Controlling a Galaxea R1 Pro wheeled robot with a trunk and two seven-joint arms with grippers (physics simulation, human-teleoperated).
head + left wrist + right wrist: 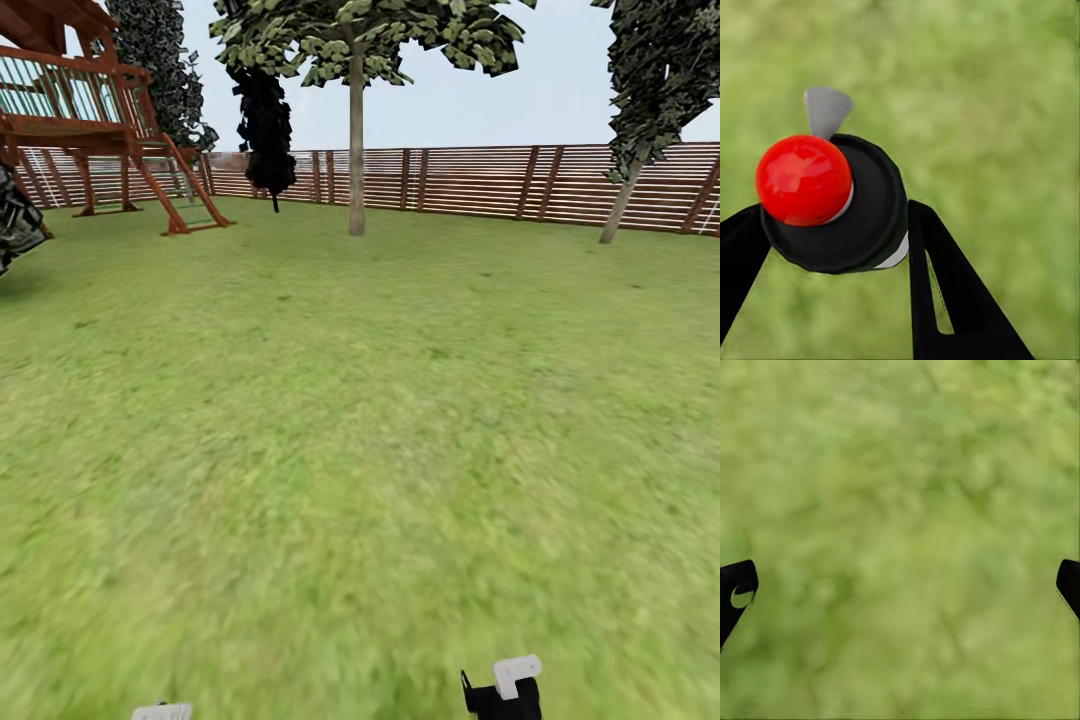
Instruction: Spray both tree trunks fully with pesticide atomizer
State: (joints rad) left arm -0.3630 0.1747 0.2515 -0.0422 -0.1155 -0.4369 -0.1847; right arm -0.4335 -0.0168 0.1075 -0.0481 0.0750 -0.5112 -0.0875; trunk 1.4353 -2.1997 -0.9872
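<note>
Item: pesticide atomizer (832, 206). Black bottle with a red ball top and a grey nozzle tip, seen end-on in the left wrist view. Held in the left claw (840, 225), one black finger (945, 285) pressed to each side of the body; clamped this way, probably so it can be carried to a tree with the nozzle facing outward, away from the wrist.

Right claw (900, 585): fingers spread wide apart at the frame's edges, nothing between them, blurred grass (900, 472) beyond. Likely kept free because one claw does for the bottle.

Surroundings, head view: open lawn (360, 420) ahead. A bare-trunked tree (356, 150) stands well off near the slatted fence (480, 180); a second leaning trunk (620, 205) at far right. Wooden playhouse (90, 120) at left. No whitish specks visible on either trunk; spraying judged not yet begun.
</note>
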